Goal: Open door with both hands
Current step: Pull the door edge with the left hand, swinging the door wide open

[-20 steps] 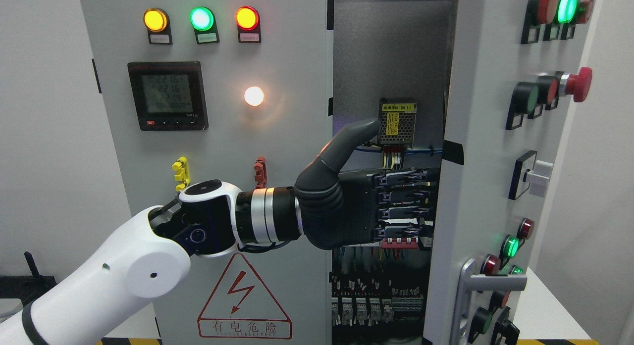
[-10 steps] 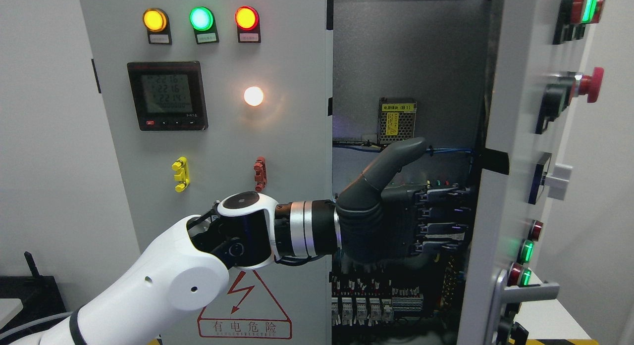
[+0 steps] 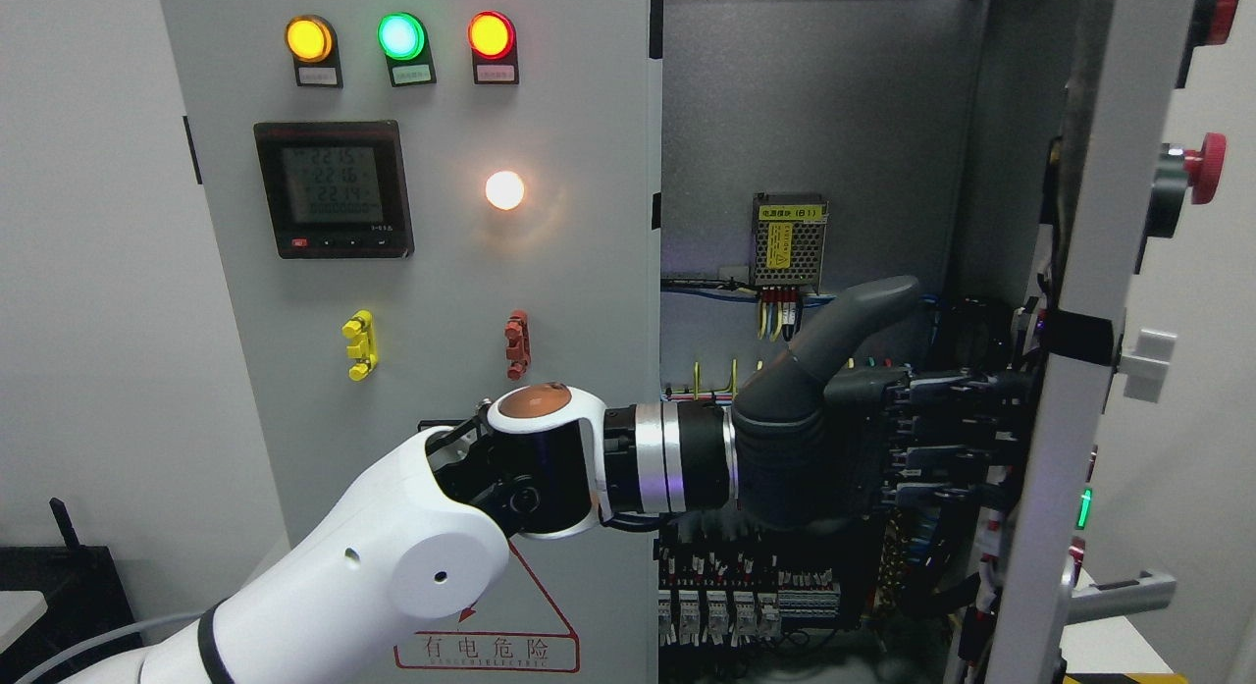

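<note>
The grey electrical cabinet has two doors. Its left door (image 3: 549, 301), carrying lamps and a meter, is closed. The right door (image 3: 1074, 409) stands swung far out, almost edge-on to me at the picture's right. My left arm comes in from the lower left and reaches across the opening. The dark left hand (image 3: 986, 439) has its fingers stretched straight and its thumb raised, fingertips against the inner side of the right door, grasping nothing. No right arm shows.
Inside the cabinet (image 3: 814, 105) are a small power supply (image 3: 788, 227), wiring and rows of terminal blocks (image 3: 746, 605). The right door's silver lever handle (image 3: 1124, 594) and a red mushroom button (image 3: 1202, 161) stick out on its outer face. White walls flank the cabinet.
The right door has swung steadily further open to the right. My left hand has followed it rightward, staying against its inner side, and more of the interior is exposed.
</note>
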Motion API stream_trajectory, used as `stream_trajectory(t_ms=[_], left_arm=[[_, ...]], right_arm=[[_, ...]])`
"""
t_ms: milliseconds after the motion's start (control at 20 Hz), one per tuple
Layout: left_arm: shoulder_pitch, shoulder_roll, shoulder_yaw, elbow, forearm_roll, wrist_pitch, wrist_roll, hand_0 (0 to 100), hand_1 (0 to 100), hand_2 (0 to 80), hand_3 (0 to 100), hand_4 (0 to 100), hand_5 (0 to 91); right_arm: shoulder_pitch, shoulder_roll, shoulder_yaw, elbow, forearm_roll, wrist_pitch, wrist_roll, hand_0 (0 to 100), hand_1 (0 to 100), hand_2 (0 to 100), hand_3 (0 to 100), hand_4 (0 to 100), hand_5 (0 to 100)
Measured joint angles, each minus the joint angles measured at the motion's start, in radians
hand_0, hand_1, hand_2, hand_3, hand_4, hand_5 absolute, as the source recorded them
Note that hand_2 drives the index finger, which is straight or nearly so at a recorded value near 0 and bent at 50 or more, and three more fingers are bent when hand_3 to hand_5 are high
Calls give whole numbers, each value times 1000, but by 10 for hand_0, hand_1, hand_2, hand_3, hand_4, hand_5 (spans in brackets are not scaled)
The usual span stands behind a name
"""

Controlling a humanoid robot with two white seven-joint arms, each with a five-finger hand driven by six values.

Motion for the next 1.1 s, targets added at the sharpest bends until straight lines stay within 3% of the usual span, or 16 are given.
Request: stream_trajectory(t_ms=[901, 1102], left_arm=[[-156, -95, -210, 55, 146, -197, 85, 0, 0, 0, 0, 0, 0], [-174, -117, -258, 60, 168, -219, 128, 0, 0, 0, 0, 0, 0]], right_arm=[[0, 0, 0, 0, 0, 0, 0, 382, 0, 0, 0, 0, 0], [0, 0, 0, 0, 0, 0, 0, 382, 0, 0, 0, 0, 0]])
